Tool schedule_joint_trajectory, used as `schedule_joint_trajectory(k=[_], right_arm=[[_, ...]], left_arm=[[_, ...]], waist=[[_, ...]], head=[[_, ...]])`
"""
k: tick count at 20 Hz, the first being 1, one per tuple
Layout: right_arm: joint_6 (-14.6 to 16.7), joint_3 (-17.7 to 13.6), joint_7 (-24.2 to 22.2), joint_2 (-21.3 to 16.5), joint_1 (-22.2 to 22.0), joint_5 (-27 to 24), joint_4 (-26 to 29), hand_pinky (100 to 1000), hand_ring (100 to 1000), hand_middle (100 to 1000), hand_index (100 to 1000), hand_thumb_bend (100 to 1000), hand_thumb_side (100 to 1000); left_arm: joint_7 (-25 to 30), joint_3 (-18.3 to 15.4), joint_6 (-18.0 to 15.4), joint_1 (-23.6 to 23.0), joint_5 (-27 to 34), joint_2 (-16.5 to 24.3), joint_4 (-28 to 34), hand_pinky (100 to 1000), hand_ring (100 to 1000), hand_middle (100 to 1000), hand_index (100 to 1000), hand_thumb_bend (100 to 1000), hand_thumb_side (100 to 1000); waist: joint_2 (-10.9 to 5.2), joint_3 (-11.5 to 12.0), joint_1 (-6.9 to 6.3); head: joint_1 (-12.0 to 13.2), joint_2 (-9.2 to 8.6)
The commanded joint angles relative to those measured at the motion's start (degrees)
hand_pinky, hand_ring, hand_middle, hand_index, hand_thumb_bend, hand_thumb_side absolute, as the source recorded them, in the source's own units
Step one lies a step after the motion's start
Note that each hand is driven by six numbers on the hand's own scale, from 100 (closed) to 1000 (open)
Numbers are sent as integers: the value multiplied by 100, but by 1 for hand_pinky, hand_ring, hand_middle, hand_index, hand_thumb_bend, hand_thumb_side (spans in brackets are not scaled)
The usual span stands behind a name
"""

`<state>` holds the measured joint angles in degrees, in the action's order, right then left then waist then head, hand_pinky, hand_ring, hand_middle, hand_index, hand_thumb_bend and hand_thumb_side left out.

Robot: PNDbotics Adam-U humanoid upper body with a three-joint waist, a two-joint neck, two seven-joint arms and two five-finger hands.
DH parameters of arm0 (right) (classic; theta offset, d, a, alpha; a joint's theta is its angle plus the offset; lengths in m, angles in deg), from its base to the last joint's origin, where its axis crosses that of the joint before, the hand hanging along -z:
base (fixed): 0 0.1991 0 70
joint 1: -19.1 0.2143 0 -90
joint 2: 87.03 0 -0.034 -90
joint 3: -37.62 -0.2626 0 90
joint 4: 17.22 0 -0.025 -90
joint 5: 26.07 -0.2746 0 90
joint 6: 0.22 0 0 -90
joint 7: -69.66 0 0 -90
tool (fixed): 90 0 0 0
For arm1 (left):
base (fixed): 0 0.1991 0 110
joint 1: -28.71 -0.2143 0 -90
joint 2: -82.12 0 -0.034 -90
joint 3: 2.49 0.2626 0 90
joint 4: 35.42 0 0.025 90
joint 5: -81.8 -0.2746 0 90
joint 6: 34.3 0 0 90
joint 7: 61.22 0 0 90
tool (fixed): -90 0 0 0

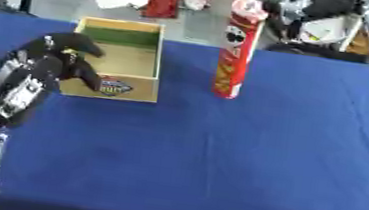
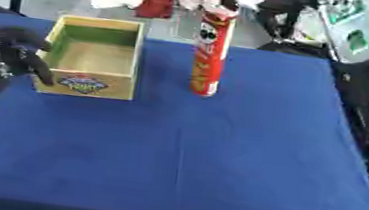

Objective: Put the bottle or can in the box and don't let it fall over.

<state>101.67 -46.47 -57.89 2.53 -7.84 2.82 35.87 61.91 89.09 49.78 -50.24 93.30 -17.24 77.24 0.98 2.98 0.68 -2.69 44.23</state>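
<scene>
Left eye view is showing the tall red cylindrical can (image 1: 237, 50) standing upright, long axis vertical, on the blue tablecloth (image 1: 217, 151), just right of the open yellow wooden box (image 1: 119, 58); its label is unreadable. The black left hand (image 1: 75, 58), fingers curled and holding nothing, is hanging at the box's left wall.

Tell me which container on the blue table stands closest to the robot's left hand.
The open wooden box; the left hand is at its left wall, while the tall red can stands farther right.
</scene>
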Motion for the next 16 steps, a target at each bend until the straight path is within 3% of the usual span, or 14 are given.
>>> schedule_joint_trajectory(k=[1, 9, 10, 16], right_arm=[[33, -222, -85, 124, 300, 622, -344, 1000, 991, 945, 1000, 619, 488], [39, -527, 207, 363, 585, 1210, -668, 1000, 994, 947, 1000, 640, 496], [22, -558, 275, 379, 605, 1250, -691, 1000, 994, 947, 1000, 611, 515], [-186, -784, 644, 423, 759, 1537, -952, 1000, 987, 939, 1000, 638, 499]], left_arm=[[24, 23, -2, 100, 47, -14, 84, 573, 590, 719, 856, 100, 662], [50, 44, 16, 162, 56, -67, 91, 574, 591, 719, 856, 100, 663], [56, 49, 16, 172, 61, -74, 93, 574, 591, 719, 856, 100, 671], [74, 65, 28, 222, 88, -93, 99, 574, 591, 719, 857, 100, 662]], waist=[[-17, 34, -30], [53, 133, -53], [57, 147, -56], [88, 229, -50]], head=[[-109, -22], [-252, -70], [-270, -83], [-366, -156]])
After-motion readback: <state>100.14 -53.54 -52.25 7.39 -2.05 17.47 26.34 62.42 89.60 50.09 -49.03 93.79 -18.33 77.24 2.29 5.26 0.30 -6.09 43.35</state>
